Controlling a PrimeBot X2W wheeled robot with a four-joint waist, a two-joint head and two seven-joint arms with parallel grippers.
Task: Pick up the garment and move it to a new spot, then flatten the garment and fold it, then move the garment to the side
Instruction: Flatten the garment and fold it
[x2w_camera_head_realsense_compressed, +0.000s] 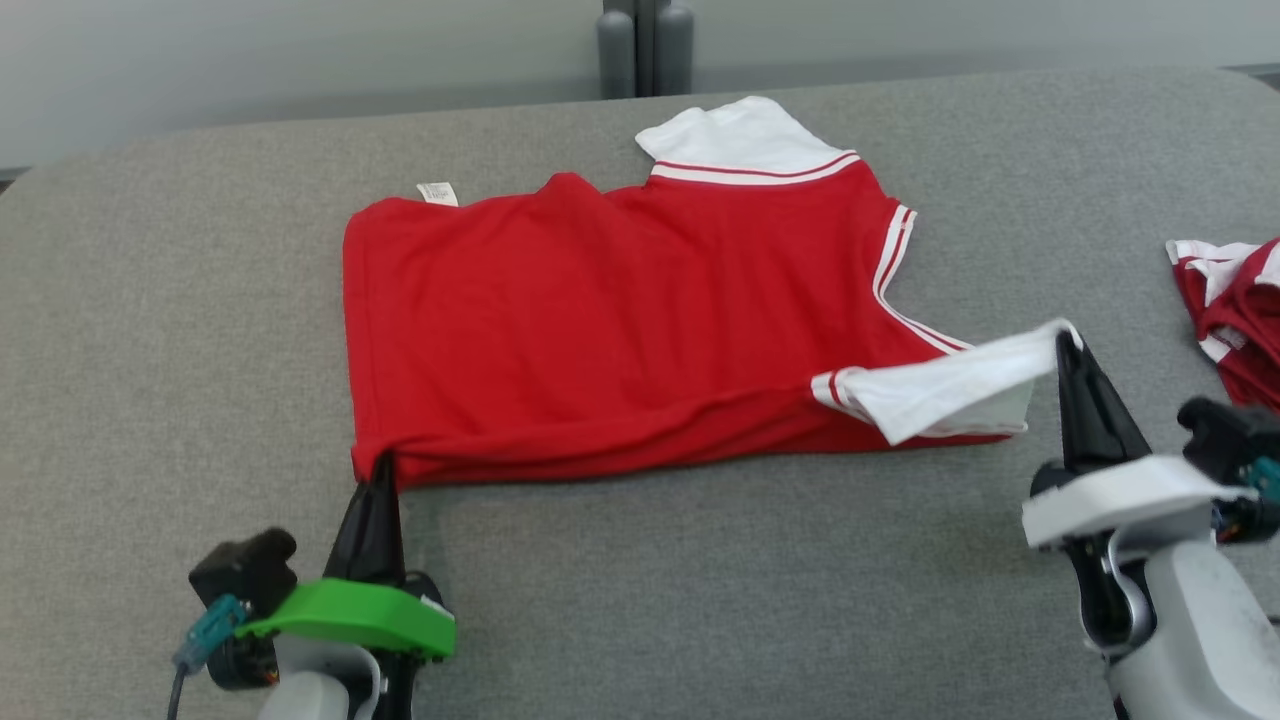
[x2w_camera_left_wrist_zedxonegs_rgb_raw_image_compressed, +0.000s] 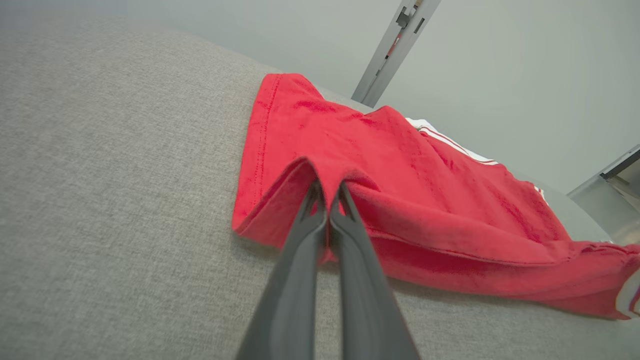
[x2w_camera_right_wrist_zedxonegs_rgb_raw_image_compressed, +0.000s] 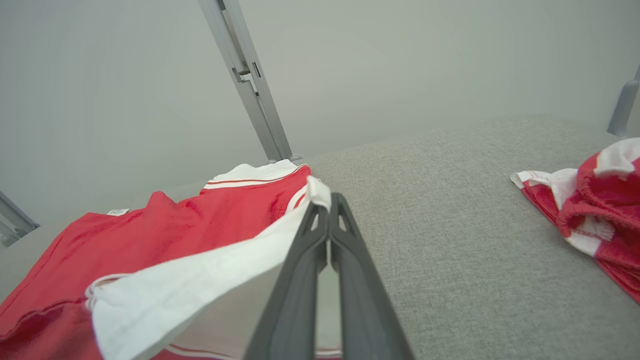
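The garment (x2w_camera_head_realsense_compressed: 600, 330) is pinched by both jaws: red corner in the left gripper (x2w_camera_head_realsense_compressed: 380, 468), a tiny sleeve tip (x2w_camera_head_realsense_compressed: 1035, 350) in the right gripper (x2w_camera_head_realsense_compressed: 1068, 342) — it could be tugged out if pulled hard.

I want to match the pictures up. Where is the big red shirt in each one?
Head view: the shirt lies across the middle.
Left wrist view: the shirt runs from centre to the right edge.
Right wrist view: the shirt sits at lower left.
Shared landmark: its far white sleeve.
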